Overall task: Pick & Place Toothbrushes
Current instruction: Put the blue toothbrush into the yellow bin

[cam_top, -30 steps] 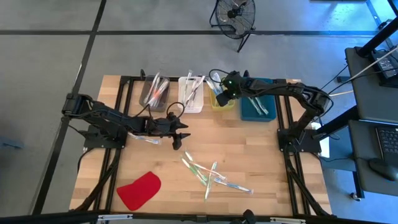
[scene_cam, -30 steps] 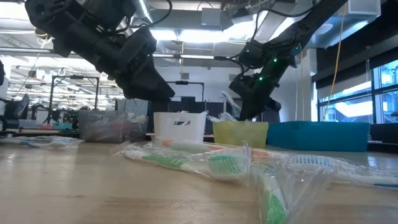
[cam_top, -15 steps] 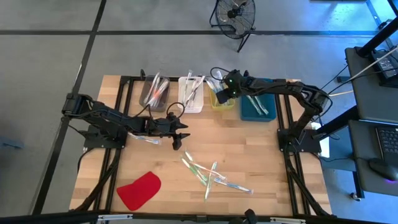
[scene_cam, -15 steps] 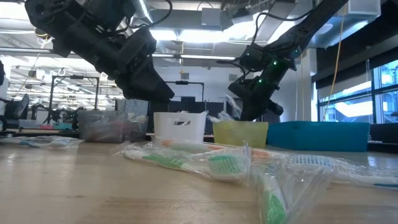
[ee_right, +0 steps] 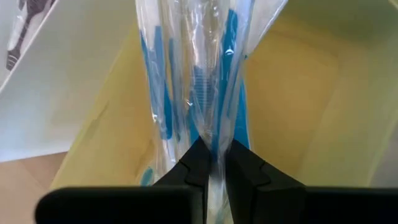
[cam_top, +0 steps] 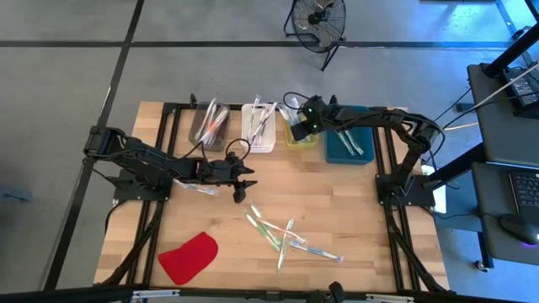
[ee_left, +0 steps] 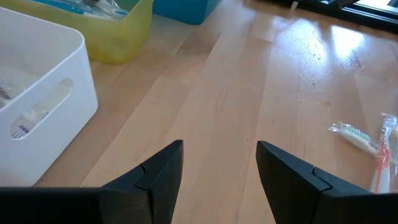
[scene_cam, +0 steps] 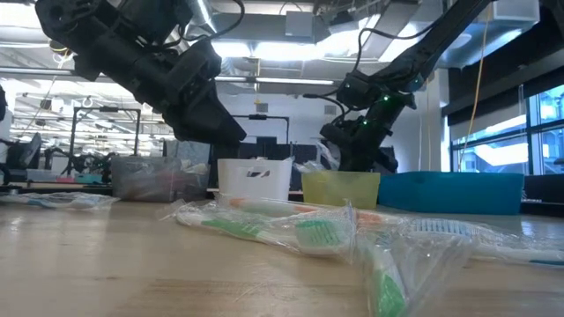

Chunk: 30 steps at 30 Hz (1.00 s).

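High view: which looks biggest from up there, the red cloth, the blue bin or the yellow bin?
1. Red cloth
2. Blue bin, close behind it
3. Yellow bin, partly covered by the right gripper

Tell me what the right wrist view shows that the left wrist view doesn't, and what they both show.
Only the right wrist view shows the right claw shut on a blue toothbrush in a clear wrapper, held above the yellow bin.

Only the left wrist view shows the left claw open and empty over bare table, a corner of the blue bin, and wrapped toothbrushes lying loose on the wood.

Both show the yellow bin and part of the white bin beside it.
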{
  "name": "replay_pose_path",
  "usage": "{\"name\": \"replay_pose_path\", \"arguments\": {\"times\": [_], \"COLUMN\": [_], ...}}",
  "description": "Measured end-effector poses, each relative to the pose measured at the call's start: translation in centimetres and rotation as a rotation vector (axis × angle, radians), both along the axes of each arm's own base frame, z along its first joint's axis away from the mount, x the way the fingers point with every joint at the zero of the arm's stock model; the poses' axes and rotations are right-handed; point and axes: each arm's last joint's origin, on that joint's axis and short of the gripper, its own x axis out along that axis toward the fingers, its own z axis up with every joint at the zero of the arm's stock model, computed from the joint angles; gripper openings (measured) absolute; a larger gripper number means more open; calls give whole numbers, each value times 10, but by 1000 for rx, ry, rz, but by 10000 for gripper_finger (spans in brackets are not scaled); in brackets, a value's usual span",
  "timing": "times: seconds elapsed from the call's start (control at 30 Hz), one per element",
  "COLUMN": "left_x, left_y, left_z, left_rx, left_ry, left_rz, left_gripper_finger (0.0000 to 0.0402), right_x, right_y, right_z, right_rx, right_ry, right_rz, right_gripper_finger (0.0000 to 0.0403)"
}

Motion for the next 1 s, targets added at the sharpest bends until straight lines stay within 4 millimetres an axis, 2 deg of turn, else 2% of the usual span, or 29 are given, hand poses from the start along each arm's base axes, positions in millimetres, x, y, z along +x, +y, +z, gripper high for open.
{"name": "replay_pose_path", "arguments": {"times": [0.47,0.8,1.0], "left_x": [0,-1,-2], "left_y": [0,0,0], "left_z": [0,-2,-4], "left_rx": [16,24,24], "left_ry": [5,35,54], "left_rz": [-9,-13,-12], "left_gripper_finger": [198,198,198], "right_x": [0,-1,-4], "right_y": [0,-1,0], "right_z": [0,2,18], "right_rx": [-22,-12,-25], "right_ry": [10,-6,-62], "right_rz": [28,69,91], "right_gripper_finger": [82,167,200]}}
